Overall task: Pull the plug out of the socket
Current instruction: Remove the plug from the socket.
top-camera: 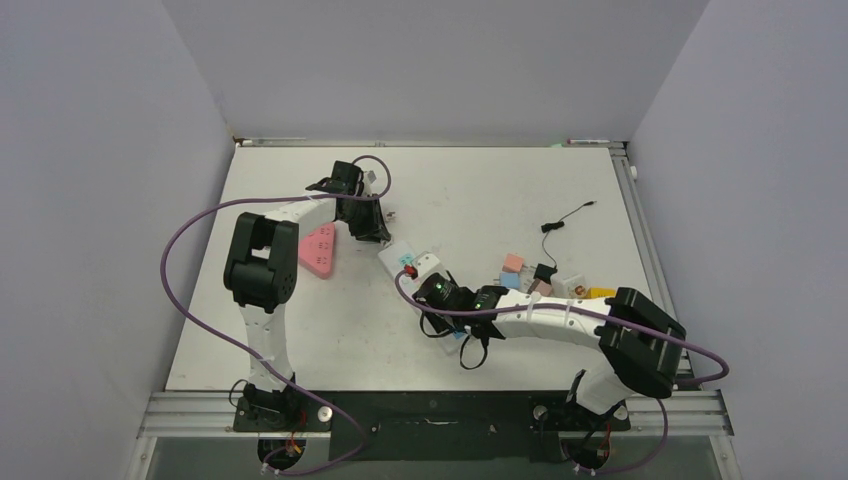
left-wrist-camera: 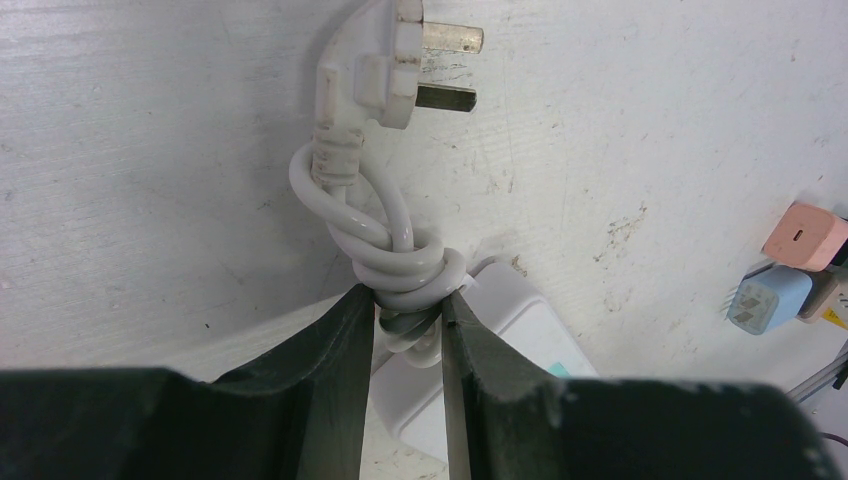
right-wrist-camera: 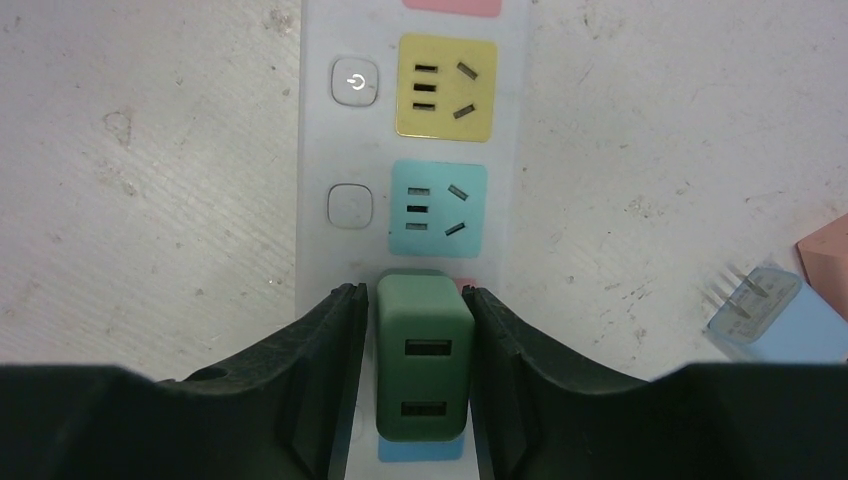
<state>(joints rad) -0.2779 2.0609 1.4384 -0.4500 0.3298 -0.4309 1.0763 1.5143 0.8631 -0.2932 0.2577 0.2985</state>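
A white power strip [right-wrist-camera: 318, 130] with yellow and teal sockets lies on the table, also seen from above [top-camera: 405, 258]. A dark green USB plug [right-wrist-camera: 423, 350] sits in one of its sockets. My right gripper [right-wrist-camera: 415, 300] is open, with a finger close on each side of the green plug and a thin gap on the left side. My left gripper [left-wrist-camera: 408, 300] is shut on the strip's bundled white cord [left-wrist-camera: 405, 262] at the strip's end [left-wrist-camera: 520, 320]. The cord's own three-pin plug [left-wrist-camera: 375, 70] lies loose on the table beyond.
A pink triangular object [top-camera: 320, 250] lies by the left arm. Several small chargers, pink [top-camera: 513, 263] and blue [top-camera: 510, 281] among them, sit right of the strip, with a thin black cable [top-camera: 565, 217] behind. A blue charger [right-wrist-camera: 765, 315] lies near my right gripper.
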